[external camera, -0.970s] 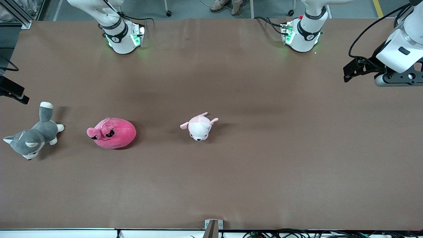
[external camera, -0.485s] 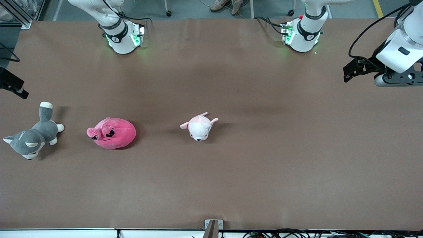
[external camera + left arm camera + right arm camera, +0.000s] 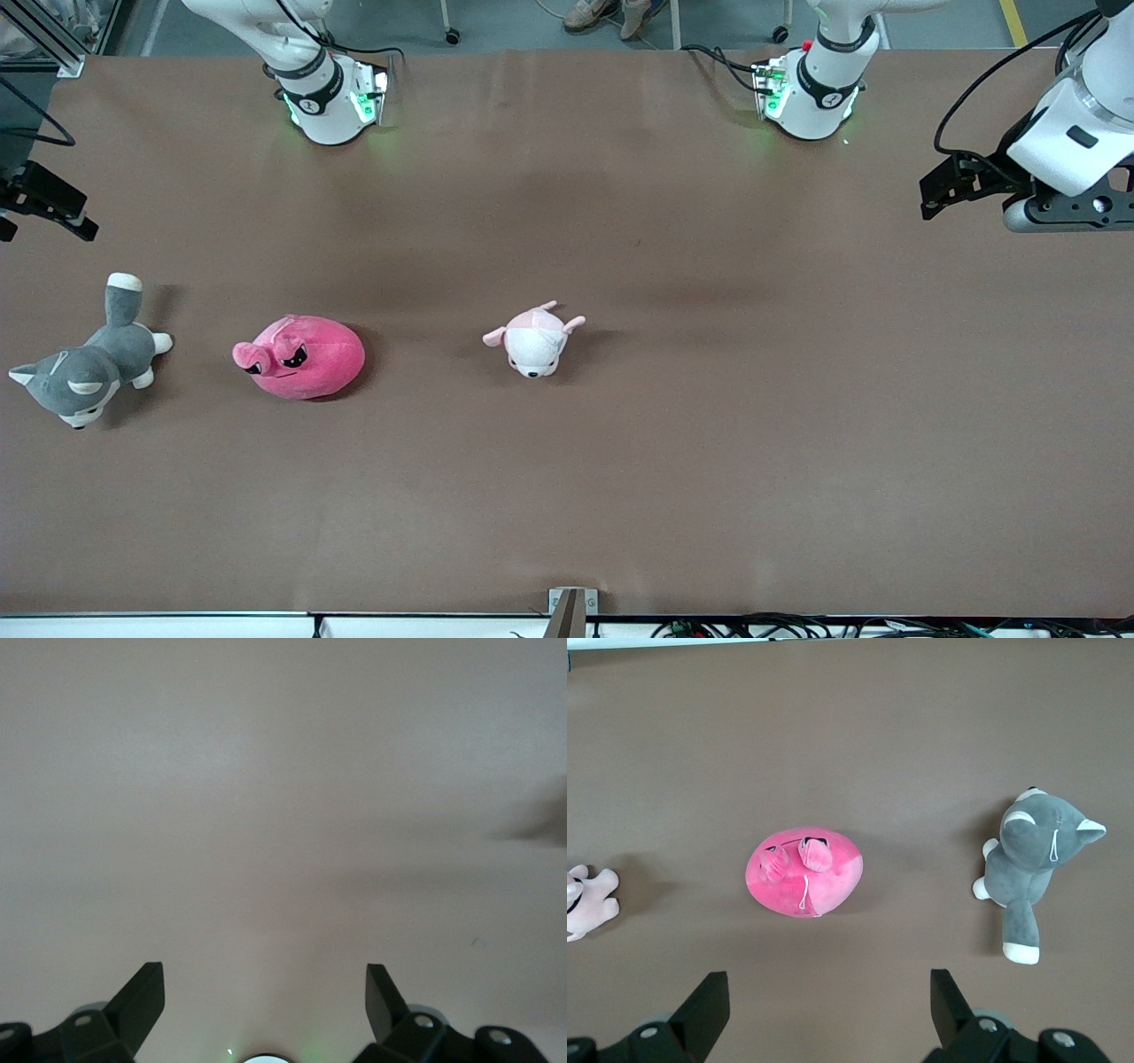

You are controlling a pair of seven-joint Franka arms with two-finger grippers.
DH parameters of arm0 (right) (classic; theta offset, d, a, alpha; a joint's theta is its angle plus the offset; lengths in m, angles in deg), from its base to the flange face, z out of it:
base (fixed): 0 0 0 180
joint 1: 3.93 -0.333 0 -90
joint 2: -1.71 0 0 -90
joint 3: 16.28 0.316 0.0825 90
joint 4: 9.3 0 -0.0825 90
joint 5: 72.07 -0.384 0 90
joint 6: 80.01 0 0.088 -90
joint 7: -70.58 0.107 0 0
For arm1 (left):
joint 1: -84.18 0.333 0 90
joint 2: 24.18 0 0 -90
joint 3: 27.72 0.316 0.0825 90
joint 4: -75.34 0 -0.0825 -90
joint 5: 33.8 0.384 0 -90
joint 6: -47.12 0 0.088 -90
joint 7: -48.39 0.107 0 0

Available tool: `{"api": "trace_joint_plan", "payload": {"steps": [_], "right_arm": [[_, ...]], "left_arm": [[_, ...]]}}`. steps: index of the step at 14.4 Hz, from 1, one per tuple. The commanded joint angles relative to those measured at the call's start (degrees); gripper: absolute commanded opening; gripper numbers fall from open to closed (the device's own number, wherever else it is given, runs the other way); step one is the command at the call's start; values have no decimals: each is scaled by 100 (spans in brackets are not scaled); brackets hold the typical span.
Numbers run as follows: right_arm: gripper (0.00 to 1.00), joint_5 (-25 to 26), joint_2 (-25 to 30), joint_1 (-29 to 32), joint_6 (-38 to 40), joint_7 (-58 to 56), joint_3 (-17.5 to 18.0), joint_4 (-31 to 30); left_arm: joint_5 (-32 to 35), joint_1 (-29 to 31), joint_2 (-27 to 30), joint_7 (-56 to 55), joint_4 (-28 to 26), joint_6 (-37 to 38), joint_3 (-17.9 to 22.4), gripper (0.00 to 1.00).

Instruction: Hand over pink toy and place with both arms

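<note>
Husky plush [image 3: 84, 369] lies on the brown bench [image 3: 709, 461] at the right arm's end, nearest the front camera of the three toys by a hair. Pink toy [image 3: 299, 356] sits on the bench just beside it toward the middle, touched by nothing, face toward the husky. Pale pink-and-white puppy plush [image 3: 533, 338] is further along toward the left arm's end, well apart.

Right gripper [image 3: 830, 1010] hangs over the bench above the pink toy and husky, jaws apart, holding nothing. Left gripper [image 3: 265, 1003] hangs over bare bench at the left arm's end, jaws apart, nothing held.
</note>
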Motion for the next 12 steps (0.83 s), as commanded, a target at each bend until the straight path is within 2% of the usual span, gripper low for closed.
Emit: {"api": "trace_joint_plan", "payload": {"steps": [1,4,7,12], "right_arm": [[100,120,313,74,-219,56,75,-489],[100,155,533,82,-431,47,75,-859],[100,427,542,65,-431,38,93,-859],[100,428,542,74,-387,38,102,-859]], "left_arm": [[-93,49,152,96,-60,75,-3,100],[-329,66,213,122,-16,207,32,100],[-383,66,275,289,-16,241,77,100],[-313,66,240,280,124,277,77,100]]}}
